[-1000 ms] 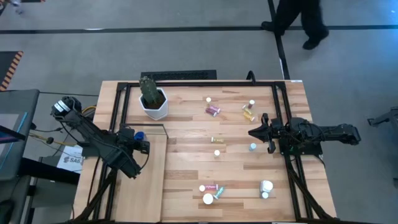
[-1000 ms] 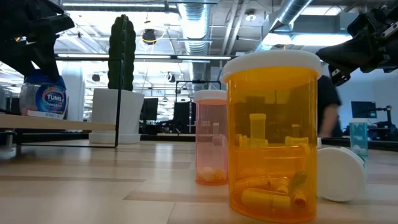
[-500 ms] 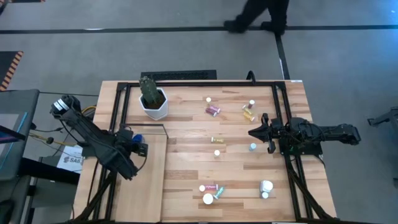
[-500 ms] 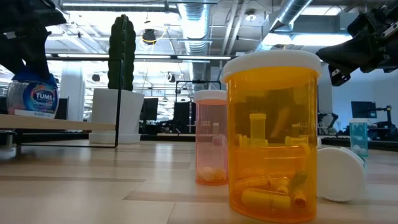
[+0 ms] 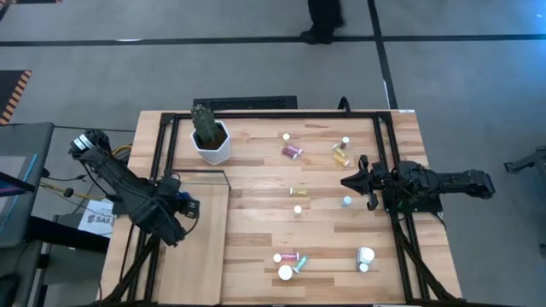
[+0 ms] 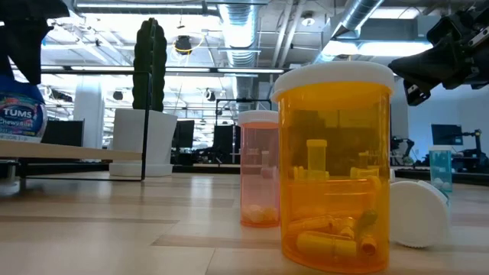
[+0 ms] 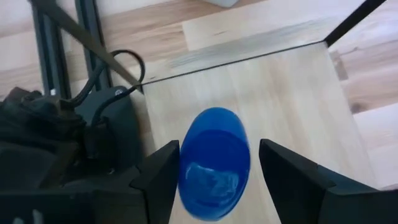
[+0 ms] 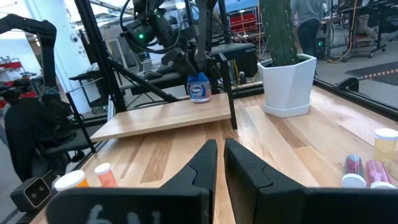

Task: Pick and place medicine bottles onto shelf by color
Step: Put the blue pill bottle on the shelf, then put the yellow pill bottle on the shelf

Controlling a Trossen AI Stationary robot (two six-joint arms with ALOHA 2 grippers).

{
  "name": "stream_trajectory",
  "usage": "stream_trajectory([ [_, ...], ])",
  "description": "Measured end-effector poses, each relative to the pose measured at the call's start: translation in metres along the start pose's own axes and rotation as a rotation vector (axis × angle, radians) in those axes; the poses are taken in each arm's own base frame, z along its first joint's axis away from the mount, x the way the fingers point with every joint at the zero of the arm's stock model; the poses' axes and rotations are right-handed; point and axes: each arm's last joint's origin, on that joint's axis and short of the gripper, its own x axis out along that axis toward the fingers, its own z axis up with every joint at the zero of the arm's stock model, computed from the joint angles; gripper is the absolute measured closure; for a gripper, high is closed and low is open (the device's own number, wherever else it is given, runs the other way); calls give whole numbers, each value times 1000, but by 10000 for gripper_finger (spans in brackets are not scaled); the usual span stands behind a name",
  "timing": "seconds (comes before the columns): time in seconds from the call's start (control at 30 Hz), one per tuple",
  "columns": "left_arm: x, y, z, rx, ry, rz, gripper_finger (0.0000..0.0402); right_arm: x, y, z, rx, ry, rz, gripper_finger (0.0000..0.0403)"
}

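My left gripper (image 7: 214,171) stands over the far end of the shelf (image 5: 205,247), its fingers spread either side of the blue bottle (image 7: 214,163) with a little daylight on the right flank only, so I read it as released, not clamped. The bottle sits upright on the pale board directly under my palm, close to the shelf's outer corner by the black frame; from across the table it shows as a small blue-labelled bottle (image 8: 199,88) standing alone on the board.

By my count that is one bottle shelved and nearly everything left. Ahead of my right gripper (image 8: 219,163), whose fingers are pressed together on nothing, the remaining bottles lie scattered on the planks — a pink one (image 5: 293,151) and an amber one (image 5: 341,157) toward the plant pot (image 5: 211,141) side, a teal one (image 5: 346,201) just beside that gripper, and a cluster (image 5: 288,263) with more nearer the front edge. None of them is on the shelf, so the colour sorting has barely started.

Against a second ago, my left fingers have widened off the blue bottle, and the arm has drawn slightly outward toward the table's left edge — the bottle has slid to the very edge of the low view. The right arm has not moved.
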Motion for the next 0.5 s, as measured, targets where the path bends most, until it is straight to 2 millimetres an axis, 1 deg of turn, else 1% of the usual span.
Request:
stream_trajectory([
  [0.27, -1, 1, 1, 1, -20, -1, 194, 0, 0, 0, 0, 0, 0, 347],
  [0.33, -4, 0, 3, -8, -25, -5, 194, 0, 0, 0, 0, -1, 0, 347],
  [0.5, -20, -7, 11, -16, -74, -112, 194, 0, 0, 0, 0, 0, 0, 347],
])
